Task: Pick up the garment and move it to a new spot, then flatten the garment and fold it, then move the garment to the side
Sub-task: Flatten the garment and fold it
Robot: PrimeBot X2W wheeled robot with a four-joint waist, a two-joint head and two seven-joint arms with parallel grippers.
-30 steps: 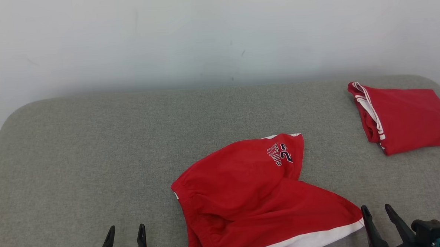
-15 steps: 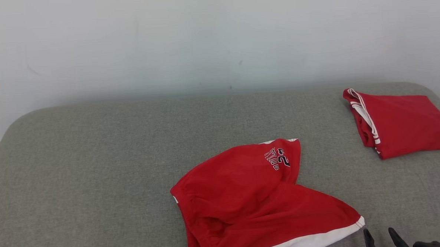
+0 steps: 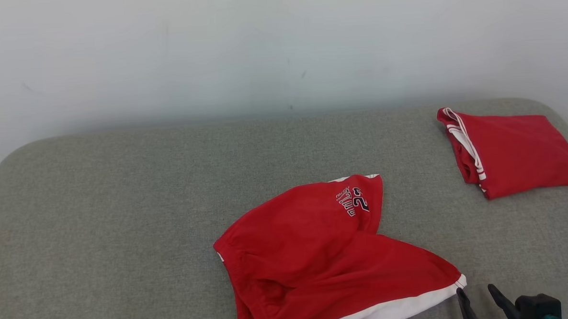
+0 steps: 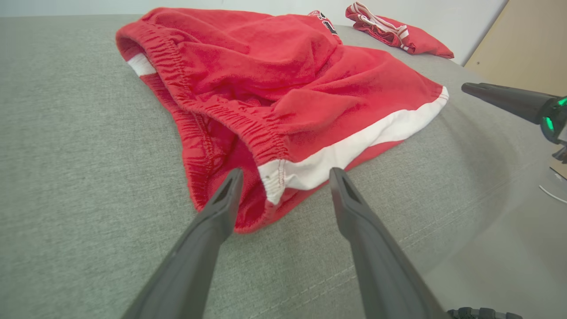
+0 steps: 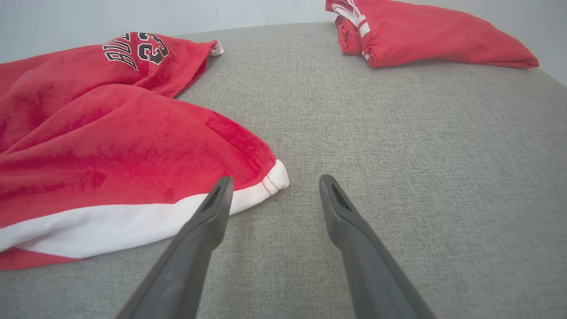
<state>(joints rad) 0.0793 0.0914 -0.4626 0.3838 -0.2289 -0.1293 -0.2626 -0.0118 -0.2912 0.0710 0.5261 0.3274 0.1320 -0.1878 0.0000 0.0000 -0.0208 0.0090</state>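
Nearest me, my left gripper [image 4: 286,173] stands spread wide and grips nothing. Its two dark fingers flank the near corner of the crumpled red fabric shorts [image 4: 283,97], where the gathered elastic waistband meets a white side stripe. One fingertip overlaps the red cloth in the wrist view; whether it touches I cannot tell.

My right gripper [image 5: 275,179] is released too, jaws wide. Between them lie a corner of the shorts and the grey woven cushion surface [image 5: 398,133]. One fingertip sits just beside the white-hemmed corner of a leg, and the other is over bare cushion.

The shorts lie on the near part of the cushion, a little to my right of centre, rumpled rather than flat. The waistband gapes open toward my left. One leg fans toward my right gripper with a broad white band along its near edge. The other leg points away and carries dark lettering and a number outlined in white near its hem.

Farther off, at the far right corner and well apart from the shorts, rests a folded red garment with white stripes [image 3: 513,149]. Behind it rises a plain pale wall [image 3: 260,45].

By count: two grippers, both empty; two red garments — one loose, one folded.
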